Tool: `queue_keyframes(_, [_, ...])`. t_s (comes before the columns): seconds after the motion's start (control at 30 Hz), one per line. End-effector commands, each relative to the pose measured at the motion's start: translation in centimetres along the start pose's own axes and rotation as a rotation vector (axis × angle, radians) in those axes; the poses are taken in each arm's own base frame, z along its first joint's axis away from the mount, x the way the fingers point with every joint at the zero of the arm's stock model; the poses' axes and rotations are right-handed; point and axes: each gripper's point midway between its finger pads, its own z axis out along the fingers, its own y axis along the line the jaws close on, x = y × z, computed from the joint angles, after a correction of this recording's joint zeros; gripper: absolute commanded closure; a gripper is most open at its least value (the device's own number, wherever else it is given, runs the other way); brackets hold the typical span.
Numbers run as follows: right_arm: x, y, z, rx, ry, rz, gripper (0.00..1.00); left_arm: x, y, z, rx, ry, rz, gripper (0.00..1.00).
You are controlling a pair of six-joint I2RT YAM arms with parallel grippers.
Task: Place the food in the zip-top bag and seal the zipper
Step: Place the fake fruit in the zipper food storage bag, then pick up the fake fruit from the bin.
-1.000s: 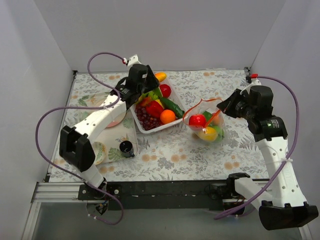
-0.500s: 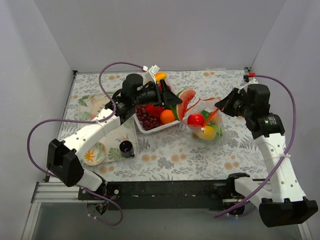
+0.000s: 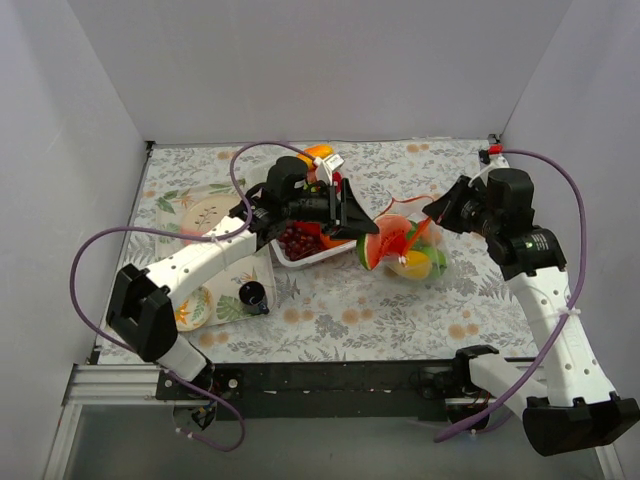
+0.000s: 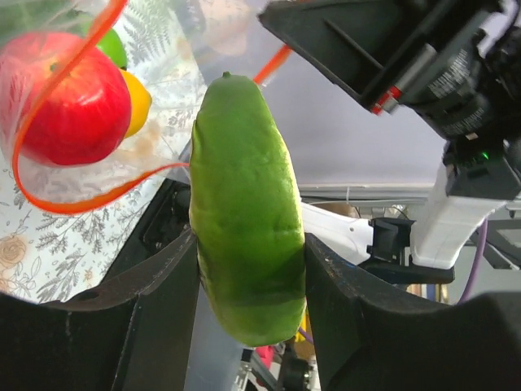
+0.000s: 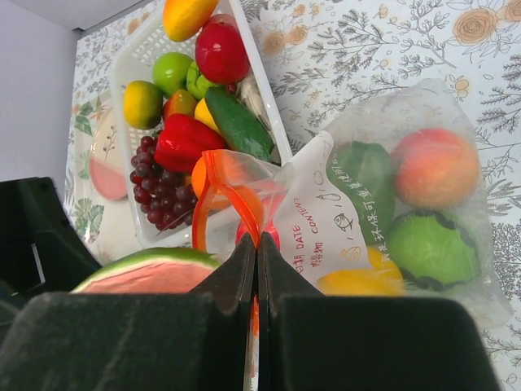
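1. Left jaws pinch the watermelon slice (image 4: 244, 212), green rind facing the camera, mid-frame in the left wrist view.
2. Right jaws, pressed together, pinch the zipper (image 5: 208, 163) at the mouth of the bag (image 5: 326, 212), bottom centre of the right wrist view.
3. In the top view the slice is at the bag's open mouth, right of centre; the bag lies on the bench (image 3: 400, 310).
4. Inside the bag are a red apple (image 4: 61, 98), a lemon (image 4: 138, 102), green pieces and a peach (image 5: 435, 167).
5. The tray (image 5: 273, 122), upper left of the right wrist view, holds grapes (image 5: 155, 191), a red pepper (image 5: 183, 142), a cucumber (image 5: 236, 122) and more food.
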Motion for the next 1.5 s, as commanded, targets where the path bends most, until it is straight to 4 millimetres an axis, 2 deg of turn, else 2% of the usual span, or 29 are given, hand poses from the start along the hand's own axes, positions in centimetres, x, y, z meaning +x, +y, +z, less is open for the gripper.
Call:
queue_keyframes(0.0, [-1.2, 1.3, -0.8, -0.045, -0.073, -0.02, 0.99, -0.4, 0.9, 1.7, -0.027, 0.034, -0.108, 0.75])
queue_keyframes(0.07, [-0.8, 1.4, -0.9, -0.05, -0.066, -0.024, 0.99, -0.7, 1.9, 2.7, -0.046, 0.042, -0.147, 0.66])
queue_keyframes(0.1, [-0.6, 1.5, -1.1, -0.058, -0.063, -0.028, 0.99, -0.9, 2.1, 3.0, -0.054, 0.035, -0.165, 0.66])
queue_keyframes(0.27, [1.1, 2.0, -1.3, -0.085, -0.026, -0.028, 0.99, -2.4, 2.0, 4.3, -0.062, 0.001, -0.184, 0.59])
queue_keyframes(0.37, [2.0, 2.3, -1.6, -0.093, -0.017, -0.028, 0.99, -2.6, 1.9, 4.9, -0.058, 0.0, -0.198, 0.49])
queue_keyframes(0.4, [2.2, 2.4, -1.7, -0.096, -0.012, -0.03, 0.99, -2.6, 2.1, 5.2, -0.064, 0.001, -0.206, 0.46])
queue_keyframes(0.43, [2.3, 2.3, -1.8, -0.094, -0.009, -0.03, 0.99, -2.5, 2.1, 5.4, -0.066, 0.0, -0.21, 0.34])
queue_keyframes(0.57, [2.4, 2.1, -2.0, -0.082, -0.014, -0.03, 0.99, -2.2, 1.4, 5.7, -0.06, -0.004, -0.169, 0.17])
queue_keyframes(0.77, [1.3, 2.7, -2.5, -0.08, -0.037, -0.038, 0.99, -2.0, 0.5, 4.9, -0.055, -0.021, -0.119, 0.18])
queue_keyframes(0.83, [0.8, 2.8, -2.6, -0.073, -0.04, -0.045, 0.99, -2.2, -0.4, 4.2, -0.055, -0.04, -0.084, 0.22])
queue_keyframes(0.87, [0.4, 2.6, -2.7, -0.058, -0.052, -0.047, 0.99, -2.1, -0.1, 3.9, -0.085, -0.042, -0.082, 0.28])
queue_keyframes(0.9, [0.3, 2.4, -2.5, -0.044, -0.052, -0.059, 0.99, -2.8, 0.2, 3.5, -0.121, -0.081, -0.027, 0.3])
queue_keyframes(0.93, [-0.2, 2.4, -2.8, -0.032, -0.065, -0.064, 0.99, -3.2, -0.5, 3.0, -0.135, -0.102, 0.003, 0.33])
queue_keyframes(0.97, [-0.4, 2.3, -2.7, -0.02, -0.072, -0.067, 0.99, -3.1, -0.4, 2.3, -0.175, -0.108, 0.016, 0.36])
queue_keyframes(1.0, [-0.5, 2.3, -2.7, -0.02, -0.073, -0.069, 0.99, -3.9, 0.0, 1.7, -0.222, -0.151, 0.065, 0.41])
queue_keyframes(1.07, [-0.9, 2.5, -2.6, -0.022, -0.076, -0.073, 0.99, -4.5, 0.0, 0.5, -0.294, -0.19, 0.103, 0.44])
queue_keyframes(1.1, [-0.9, 2.5, -2.5, -0.021, -0.074, -0.072, 0.99, -5.6, 1.0, -0.2, -0.366, -0.245, 0.15, 0.45])
queue_keyframes(1.17, [-1.4, 2.3, -2.5, -0.001, -0.089, -0.081, 0.99, -6.6, 1.9, -1.4, -0.464, -0.29, 0.182, 0.45])
queue_keyframes(1.3, [-2.0, 2.3, -3.0, 0.016, -0.109, -0.088, 0.99, -9.1, 4.7, -2.9, -0.648, -0.363, 0.274, 0.41])
queue_keyframes(1.37, [-1.9, 2.3, -3.2, 0.015, -0.108, -0.086, 0.99, -10.3, 6.5, -4.2, -0.762, -0.398, 0.318, 0.33])
queue_keyframes(1.43, [-1.6, 2.1, -3.1, 0.016, -0.1, -0.088, 0.99, -11.0, 8.1, -4.9, -0.831, -0.408, 0.33, 0.31])
queue_keyframes(1.47, [-1.6, 2.0, -3.2, 0.018, -0.102, -0.087, 0.99, -11.6, 9.1, -6.1, -0.904, -0.435, 0.345, 0.3])
